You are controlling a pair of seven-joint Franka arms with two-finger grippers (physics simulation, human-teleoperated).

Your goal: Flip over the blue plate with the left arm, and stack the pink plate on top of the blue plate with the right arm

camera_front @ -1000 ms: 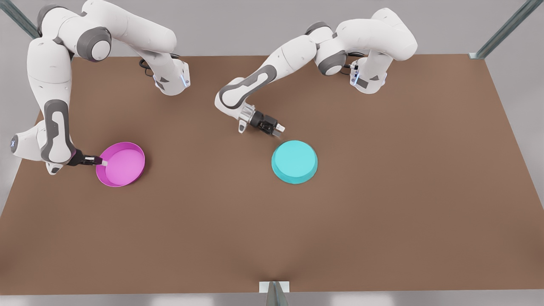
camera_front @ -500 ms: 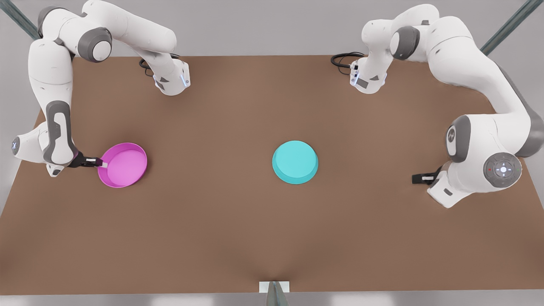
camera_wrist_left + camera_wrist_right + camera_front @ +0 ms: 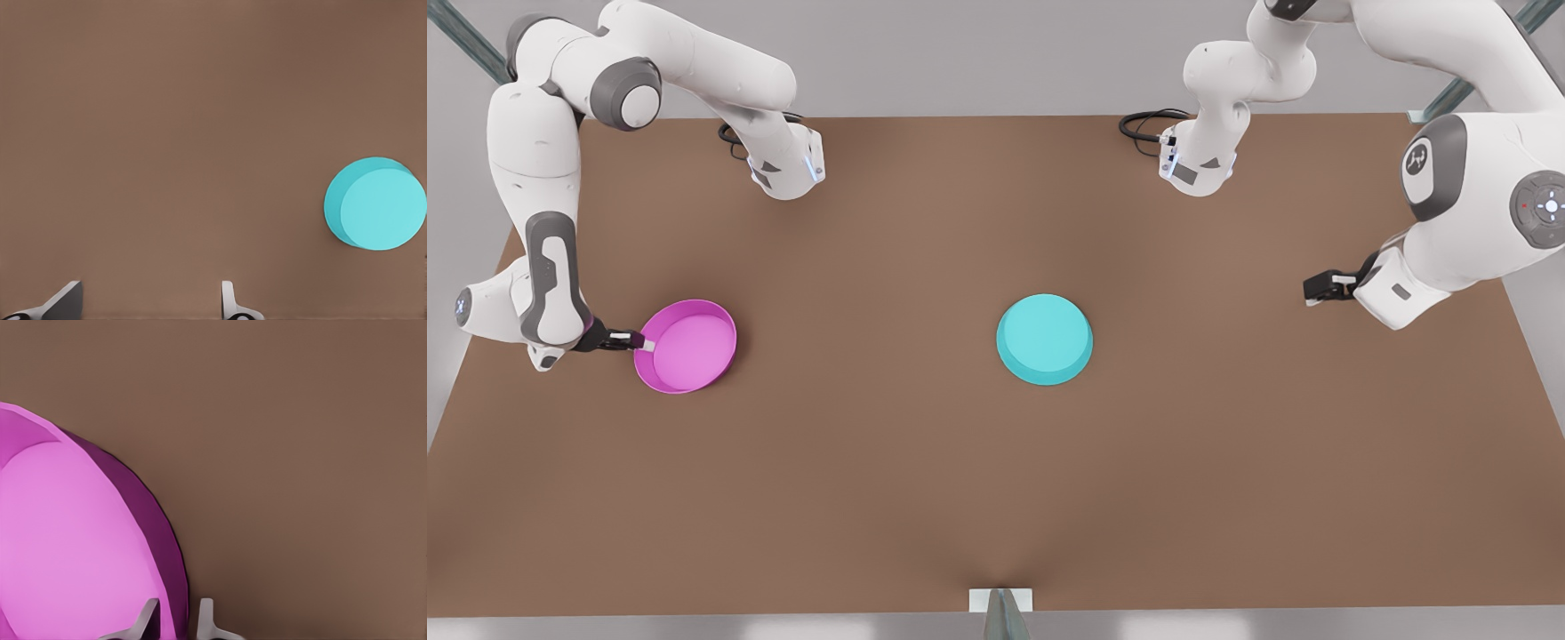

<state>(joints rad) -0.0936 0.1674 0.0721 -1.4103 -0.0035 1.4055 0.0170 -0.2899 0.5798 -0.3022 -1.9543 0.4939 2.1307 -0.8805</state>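
Observation:
The blue plate lies upside down, flat base up, near the table's middle, and it is also seen in the left wrist view. My left gripper hangs far off at the front view's right, open and holding nothing. The pink plate sits right way up at the front view's left. My right gripper is shut on its near rim. In the right wrist view the fingers straddle that rim of the pink plate.
The brown table has both arm bases at its back edge, with cables beside them. A small metal post stands at the front edge. Bare table lies between the two plates.
The left arm swung away from the blue plate to the front view's right, then rose toward the back. The right gripper and pink plate crept slightly toward the front view's right.

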